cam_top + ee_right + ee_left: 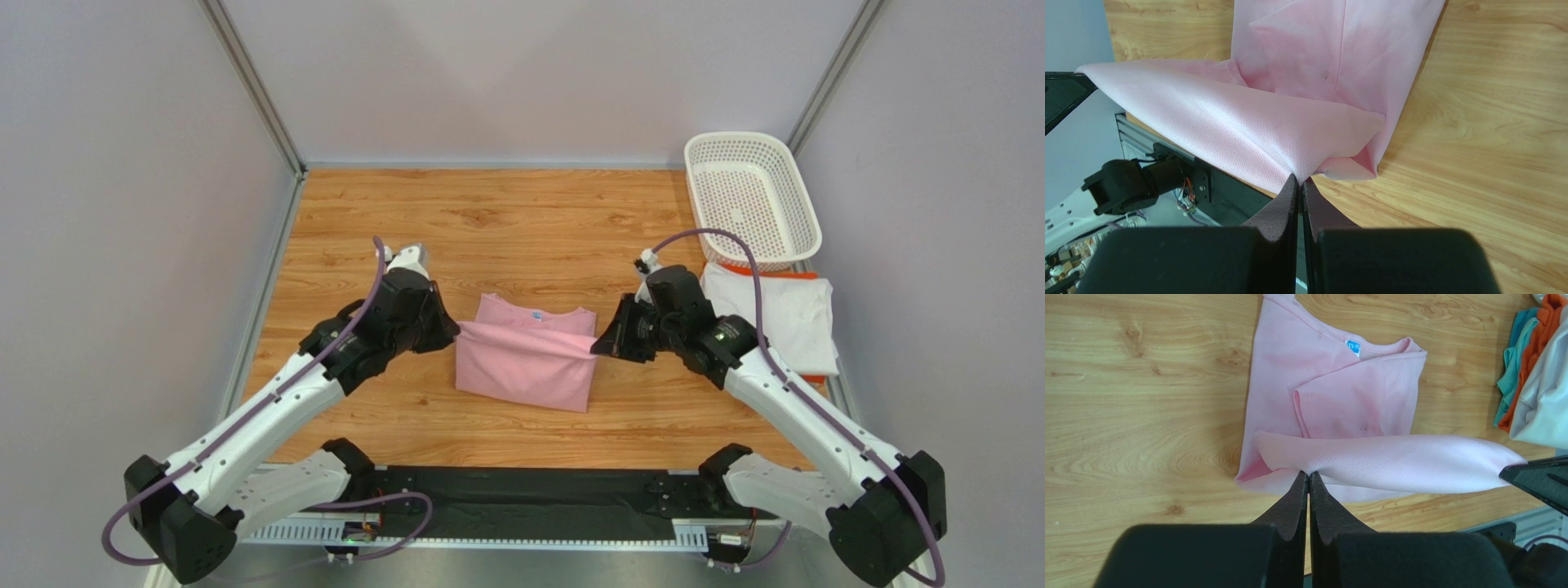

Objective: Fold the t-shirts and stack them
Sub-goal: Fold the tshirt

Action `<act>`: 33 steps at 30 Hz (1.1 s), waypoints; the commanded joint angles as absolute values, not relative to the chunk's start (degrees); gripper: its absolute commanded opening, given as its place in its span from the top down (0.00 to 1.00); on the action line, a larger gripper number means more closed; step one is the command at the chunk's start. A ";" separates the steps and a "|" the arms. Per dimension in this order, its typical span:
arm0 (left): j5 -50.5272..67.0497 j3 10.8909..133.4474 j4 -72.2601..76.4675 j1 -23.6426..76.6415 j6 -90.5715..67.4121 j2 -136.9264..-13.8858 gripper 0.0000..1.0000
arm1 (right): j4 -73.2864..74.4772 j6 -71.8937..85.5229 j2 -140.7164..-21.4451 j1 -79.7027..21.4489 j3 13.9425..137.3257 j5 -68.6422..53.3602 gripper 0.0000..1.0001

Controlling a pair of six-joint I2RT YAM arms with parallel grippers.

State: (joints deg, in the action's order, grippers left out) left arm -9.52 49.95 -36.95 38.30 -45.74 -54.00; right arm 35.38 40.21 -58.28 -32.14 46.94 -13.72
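Note:
The light pink t-shirt (525, 358) lies partly folded on the wooden table's middle. My left gripper (451, 331) is shut on its left edge and my right gripper (599, 343) is shut on its right edge; a raised band of cloth stretches between them above the lower layers. The left wrist view shows the pinched pink cloth (1389, 462) at my left gripper (1309, 473). The right wrist view shows the fold (1247, 131) gripped at my right gripper (1299, 176). The white t-shirt lies folded on top of orange and teal ones at the right, also in the left wrist view (1542, 398).
A white perforated basket (751, 196) stands at the back right, just behind the white shirt. Grey walls enclose the table on three sides. A black rail (528, 496) runs along the near edge between the arm bases.

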 commanded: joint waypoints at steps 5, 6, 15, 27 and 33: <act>-6.95 52.56 -28.57 34.28 -41.49 -61.60 1.00 | 29.80 38.58 -63.98 -29.62 49.66 -11.07 1.00; -5.73 52.82 -28.22 33.41 -41.22 -62.57 1.00 | 29.45 38.67 -64.59 -29.45 49.66 -11.16 1.00; -0.54 55.28 -21.81 30.50 -38.06 -71.98 1.00 | 26.55 38.85 -70.74 -27.34 49.66 -8.96 1.00; 2.46 57.83 -18.99 27.07 -35.86 -81.47 1.00 | 23.12 37.80 -80.15 -25.32 52.38 -10.54 1.00; 1.22 58.53 -17.32 26.28 -35.43 -85.95 1.00 | 21.54 38.41 -86.56 -24.79 53.79 -10.99 1.00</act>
